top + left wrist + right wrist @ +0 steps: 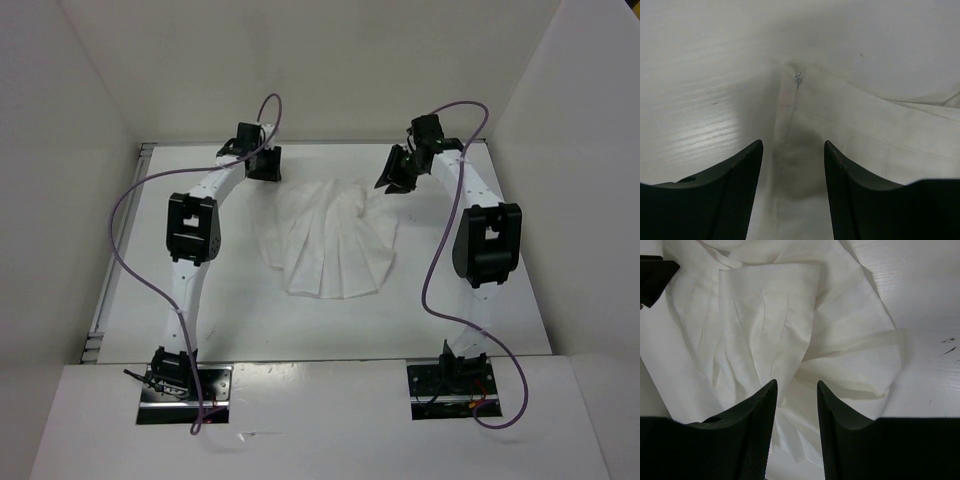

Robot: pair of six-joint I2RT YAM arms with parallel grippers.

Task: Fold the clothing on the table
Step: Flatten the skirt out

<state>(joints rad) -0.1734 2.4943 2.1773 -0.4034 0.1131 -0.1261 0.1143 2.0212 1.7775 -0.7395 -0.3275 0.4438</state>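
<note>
1. Top external view is showing the clothing (pixel 335 245) lying fanned out on the table (pixel 480 310), nearer the far edge than the near one. Its wide hem is pointing at the near edge and its narrow top at the far edge.
2. I am judging the thin fabric as the main risk. If I am closing on one layer only, the layer underneath is going to stay behind and the fold will come out crooked.
3. I am also worrying about uneven lifting. With my two arms pulling at different moments, the pleats are likely to bunch or the whole piece to slide across the glossy table.
4. My left gripper (pixel 263 160) is hovering at the top's left corner. Its fingers (pixel 735 200) are standing wide apart, with the fabric edge and a small metal fastener (pixel 798 79) lying between and beyond them. They are clamping nothing.
5. My right gripper (pixel 393 178) is hanging over the top's right side. Its fingers (pixel 745 440) are standing apart, though less widely. Rumpled, partly doubled-over fabric is showing through the gap, and I am seeing no pinch on it.
</note>
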